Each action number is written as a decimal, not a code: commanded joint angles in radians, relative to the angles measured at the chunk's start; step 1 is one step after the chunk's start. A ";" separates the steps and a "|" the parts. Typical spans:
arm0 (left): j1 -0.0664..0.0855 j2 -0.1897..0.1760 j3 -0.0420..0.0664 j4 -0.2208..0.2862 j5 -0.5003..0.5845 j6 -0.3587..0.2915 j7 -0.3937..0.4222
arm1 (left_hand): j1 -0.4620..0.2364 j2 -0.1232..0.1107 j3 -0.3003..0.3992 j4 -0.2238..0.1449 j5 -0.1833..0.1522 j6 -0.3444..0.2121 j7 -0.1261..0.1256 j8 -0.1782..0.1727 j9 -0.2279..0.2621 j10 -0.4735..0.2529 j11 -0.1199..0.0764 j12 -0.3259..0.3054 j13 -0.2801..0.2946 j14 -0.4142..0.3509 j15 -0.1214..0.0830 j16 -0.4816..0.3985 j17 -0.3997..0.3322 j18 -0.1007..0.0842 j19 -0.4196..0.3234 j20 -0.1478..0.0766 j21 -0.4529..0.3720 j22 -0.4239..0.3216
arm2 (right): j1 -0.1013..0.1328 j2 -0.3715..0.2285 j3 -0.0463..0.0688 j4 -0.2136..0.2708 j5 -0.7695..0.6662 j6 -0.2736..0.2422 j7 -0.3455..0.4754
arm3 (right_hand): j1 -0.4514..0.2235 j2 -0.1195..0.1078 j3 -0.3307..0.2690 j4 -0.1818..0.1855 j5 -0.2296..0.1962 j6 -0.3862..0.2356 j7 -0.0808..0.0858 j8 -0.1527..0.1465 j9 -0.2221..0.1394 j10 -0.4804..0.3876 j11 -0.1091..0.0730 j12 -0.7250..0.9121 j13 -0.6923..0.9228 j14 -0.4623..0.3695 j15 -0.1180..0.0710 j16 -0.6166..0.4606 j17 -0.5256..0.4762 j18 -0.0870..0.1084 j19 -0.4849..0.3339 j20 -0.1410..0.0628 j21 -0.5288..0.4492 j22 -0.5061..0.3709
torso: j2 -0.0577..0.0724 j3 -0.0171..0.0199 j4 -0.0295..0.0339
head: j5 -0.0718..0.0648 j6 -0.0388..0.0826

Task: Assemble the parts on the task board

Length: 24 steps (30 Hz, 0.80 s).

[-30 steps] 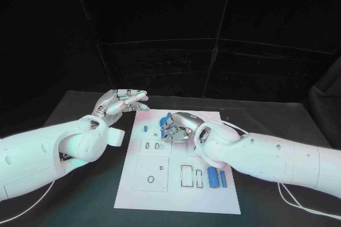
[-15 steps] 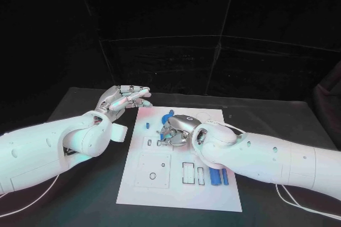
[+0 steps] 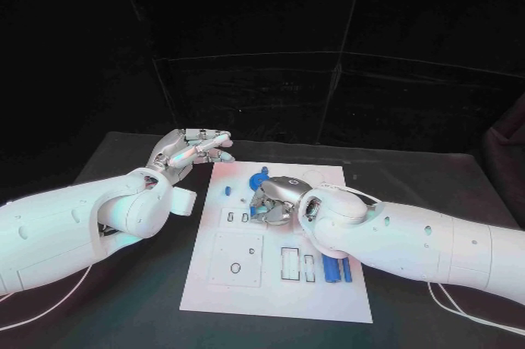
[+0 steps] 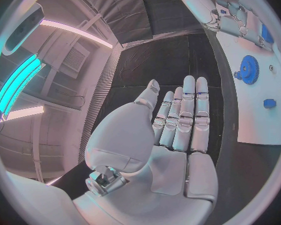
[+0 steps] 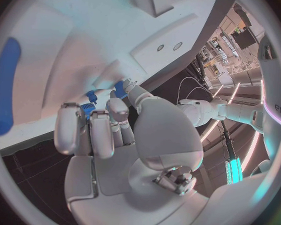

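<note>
Your right hand sat low on the white board, fingers curled down and pinching a small blue block at their tips. A large blue gear lay on the board just beyond that hand, with a small blue peg beside it. Your left hand hovered off the board's far corner, fingers straight, slightly apart, holding nothing. Two blue bars lay on the near side of your right wrist.
</note>
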 commanded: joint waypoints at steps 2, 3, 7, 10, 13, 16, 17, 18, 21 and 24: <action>0.002 0.002 0.001 0.000 0.001 0.013 0.002 | 0.005 0.005 0.000 -0.007 0.005 0.008 0.001 -0.004 -0.001 0.007 -0.002 -0.006 -0.002 0.003 0.000 -0.005 0.001 0.013 0.004 0.000 -0.006 -0.001 | 0.000 -0.001 -0.001 0.004 -0.036 0.046 -0.015 | -0.004 -0.014 0.002 -0.006 0.004 0.008 -0.002 0.002 0.001 -0.001 0.002 0.000 -0.002 0.063 0.002 0.006 0.067 -0.013 -0.001 0.004 0.002 -0.001 | -0.001 0.0003 0.0002 | -0.001 -0.001; 0.002 0.002 0.001 0.000 0.001 0.013 0.002 | 0.005 0.005 0.000 -0.007 0.005 0.008 0.001 -0.004 -0.001 0.007 -0.002 -0.006 -0.002 0.003 0.000 -0.005 0.001 0.013 0.004 0.000 -0.006 -0.001 | 0.000 -0.001 -0.001 0.004 -0.040 0.048 -0.017 | -0.004 -0.016 0.002 -0.007 0.004 0.007 -0.002 0.001 0.001 -0.001 0.002 0.000 -0.002 0.063 0.001 0.006 0.066 -0.013 -0.001 0.004 0.002 -0.001 | 0.000 0.0001 0.0002 | -0.002 0.000; 0.002 0.002 0.001 -0.001 0.001 0.013 0.002 | 0.005 0.005 0.000 -0.007 0.005 0.008 0.001 -0.004 -0.001 0.007 -0.002 -0.006 -0.002 0.003 0.000 -0.005 0.001 0.013 0.004 0.000 -0.006 -0.001 | 0.000 0.000 -0.001 0.006 -0.046 0.054 -0.019 | -0.004 -0.024 0.001 -0.012 0.004 0.006 -0.001 0.000 0.000 -0.004 0.003 -0.005 -0.005 0.063 0.001 0.005 0.066 -0.013 -0.001 0.004 0.002 -0.002 | -0.001 -0.0002 0.0001 | -0.002 -0.001; 0.002 0.002 0.001 -0.001 0.001 0.013 0.001 | 0.005 0.005 0.000 -0.007 0.005 0.008 0.001 -0.004 -0.001 0.007 -0.002 -0.006 -0.002 0.003 0.000 -0.005 0.001 0.013 0.004 0.000 -0.006 -0.001 | 0.000 0.000 -0.001 0.009 -0.049 0.059 -0.019 | -0.006 -0.032 0.000 -0.014 0.005 0.003 0.000 -0.002 0.000 -0.007 0.004 -0.009 -0.008 0.062 0.002 0.005 0.065 -0.012 -0.003 0.004 0.001 -0.003 | 0.000 0.0000 -0.0007 | -0.001 -0.002; 0.002 0.002 0.001 -0.001 0.001 0.014 0.001 | 0.005 0.005 0.000 -0.007 0.005 0.008 0.001 -0.004 -0.001 0.007 -0.002 -0.006 -0.002 0.003 0.000 -0.005 0.001 0.013 0.004 0.000 -0.006 -0.001 | 0.000 0.001 -0.001 0.010 -0.051 0.063 -0.020 | -0.011 -0.039 -0.002 -0.015 0.006 0.001 0.001 -0.004 0.000 -0.010 0.005 -0.013 -0.012 0.062 0.003 0.003 0.064 -0.012 -0.004 0.004 0.000 -0.004 | -0.001 -0.0005 -0.0012 | -0.001 -0.002; 0.002 0.002 0.001 -0.001 0.001 0.014 0.001 | 0.005 0.005 0.000 -0.007 0.005 0.008 0.001 -0.004 -0.001 0.007 -0.002 -0.006 -0.002 0.003 0.000 -0.005 0.001 0.013 0.004 0.000 -0.006 -0.001 | 0.000 0.001 -0.001 0.010 -0.053 0.065 -0.022 | -0.017 -0.047 -0.005 -0.014 0.009 -0.002 0.003 -0.007 -0.001 -0.014 0.006 -0.020 -0.017 0.061 0.004 0.002 0.062 -0.012 -0.006 0.005 -0.002 -0.007 | -0.001 -0.0008 -0.0002 | -0.003 -0.002; 0.002 0.002 0.001 -0.001 0.001 0.014 0.001 | 0.005 0.005 0.000 -0.007 0.005 0.008 0.001 -0.004 -0.001 0.007 -0.002 -0.006 -0.002 0.003 0.000 -0.005 0.001 0.013 0.004 0.000 -0.006 -0.001 | 0.000 0.001 -0.001 0.010 -0.054 0.065 -0.023 | -0.018 -0.048 -0.005 -0.014 0.010 -0.002 0.003 -0.007 -0.001 -0.015 0.006 -0.021 -0.019 0.061 0.004 0.002 0.061 -0.012 -0.006 0.005 -0.002 -0.007 | 0.000 -0.0007 0.0001 | -0.003 -0.002; 0.002 0.002 0.001 -0.001 0.001 0.014 0.001 | 0.005 0.005 0.000 -0.007 0.005 0.008 0.001 -0.004 -0.001 0.007 -0.002 -0.006 -0.002 0.003 0.000 -0.005 0.001 0.013 0.004 0.000 -0.006 -0.001 | 0.000 0.001 -0.001 0.010 -0.057 0.064 -0.025 | -0.020 -0.053 -0.008 -0.015 0.013 -0.004 0.003 -0.008 -0.001 -0.017 0.007 -0.024 -0.021 0.061 0.004 0.001 0.061 -0.011 -0.007 0.005 -0.003 -0.009 | 0.000 -0.0007 0.0003 | -0.003 -0.003; 0.002 0.002 0.001 -0.001 0.001 0.014 0.000 | 0.005 0.005 0.000 -0.007 0.005 0.008 0.001 -0.004 -0.001 0.007 -0.002 -0.006 -0.002 0.003 0.000 -0.005 0.001 0.013 0.004 0.000 -0.006 -0.001 | 0.000 0.002 -0.001 0.011 -0.062 0.061 -0.028 | -0.028 -0.071 -0.018 -0.017 0.041 -0.011 0.005 -0.012 -0.001 -0.019 0.008 -0.029 -0.025 0.061 0.006 0.000 0.060 -0.011 -0.008 0.007 -0.004 -0.009 | 0.000 -0.0005 0.0006 | -0.004 -0.002; 0.002 0.002 0.001 -0.002 0.001 0.014 0.000 | 0.005 0.005 0.000 -0.007 0.005 0.008 0.001 -0.004 -0.001 0.007 -0.002 -0.006 -0.002 0.003 0.000 -0.005 0.001 0.013 0.004 0.000 -0.006 -0.001 | 0.000 0.003 -0.001 0.012 -0.065 0.056 -0.031 | -0.033 -0.078 -0.023 -0.016 0.048 -0.015 0.006 -0.014 -0.001 -0.021 0.009 -0.032 -0.027 0.060 0.006 -0.001 0.059 -0.011 -0.008 0.007 -0.004 -0.010 | 0.000 -0.0004 0.0003 | -0.003 -0.002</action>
